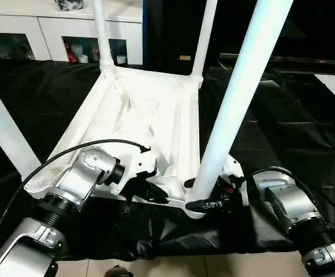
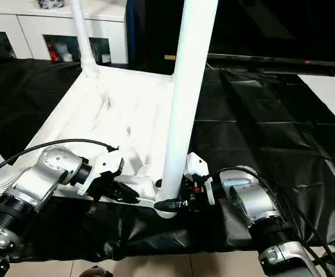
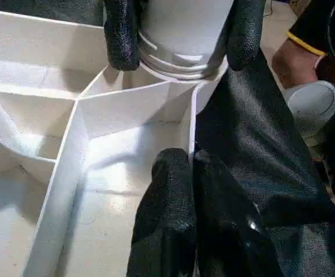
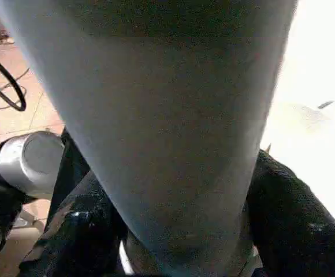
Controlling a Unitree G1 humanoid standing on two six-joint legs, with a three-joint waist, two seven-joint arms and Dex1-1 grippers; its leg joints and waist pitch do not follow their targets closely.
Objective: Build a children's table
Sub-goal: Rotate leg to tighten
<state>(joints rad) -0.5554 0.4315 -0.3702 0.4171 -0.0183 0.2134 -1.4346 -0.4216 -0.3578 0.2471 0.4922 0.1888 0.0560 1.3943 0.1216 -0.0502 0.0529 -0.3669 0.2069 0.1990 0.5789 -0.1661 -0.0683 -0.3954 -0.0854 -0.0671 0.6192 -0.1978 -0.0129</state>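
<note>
Seating the last leg (image 1: 237, 109) into the near-right socket: right gripper (image 2: 182, 193) jaws clasp its base, left gripper (image 3: 192, 173) jaws pinch the tabletop (image 1: 141, 109) rim. Inverted on black sheet; other three legs already upright.

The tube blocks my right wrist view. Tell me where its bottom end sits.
Observer: The near right leg stands upright in the near right corner socket of the table top.
Operator: Report the left gripper.
Observer: The left gripper is shut on the table top's near rim, beside that socket.
Operator: List the other legs.
Observer: The far left leg, far right leg and near left leg stand in their corners.
</note>
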